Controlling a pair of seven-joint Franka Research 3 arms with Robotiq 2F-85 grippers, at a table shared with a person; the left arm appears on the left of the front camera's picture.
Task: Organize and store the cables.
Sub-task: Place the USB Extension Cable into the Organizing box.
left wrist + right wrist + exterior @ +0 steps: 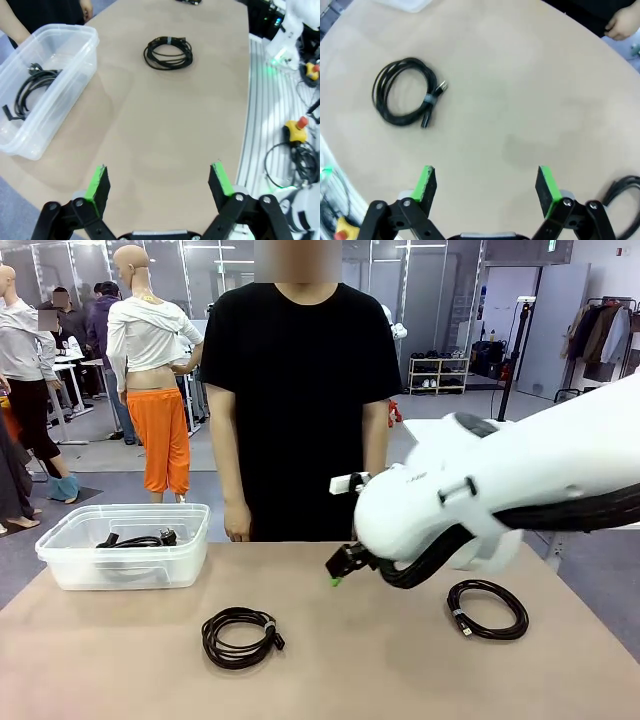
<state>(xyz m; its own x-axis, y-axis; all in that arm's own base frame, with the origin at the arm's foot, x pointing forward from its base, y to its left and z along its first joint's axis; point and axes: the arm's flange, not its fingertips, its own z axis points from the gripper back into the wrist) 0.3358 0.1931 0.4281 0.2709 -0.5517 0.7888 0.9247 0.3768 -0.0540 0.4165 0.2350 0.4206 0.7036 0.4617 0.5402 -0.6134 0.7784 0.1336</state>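
The right claw (485, 181) stood wide open with nothing between its green pads (427, 179), hanging over a bare stretch of the bench (520, 100). That posture read as a claw ready to pick its next coil rather than one carrying anything. In its wrist view the tied cable coil (427, 100) lay in the upper left of the frame, well apart from the claw. A second cable coil (621, 191) showed at the lower right edge, nearer to the claw. In the front view the same claw (340, 566) sat mid-frame between the two, with the tied coil (264, 625) lower left and the other tied one (488, 586) at the right, below the arm. Both rested flat on the bench, so by judgement they were still waiting to be stored. The left claw (159, 175) was likewise spread open and empty above clear bench, with the tied coil (150, 55) near the top centre of its view. The clear plastic bin (65, 31) at upper left already held one cable (30, 90), which marked it as the likely place for the rest. At the bench's far edge the person's hand (623, 22) hung loose, touching nothing.
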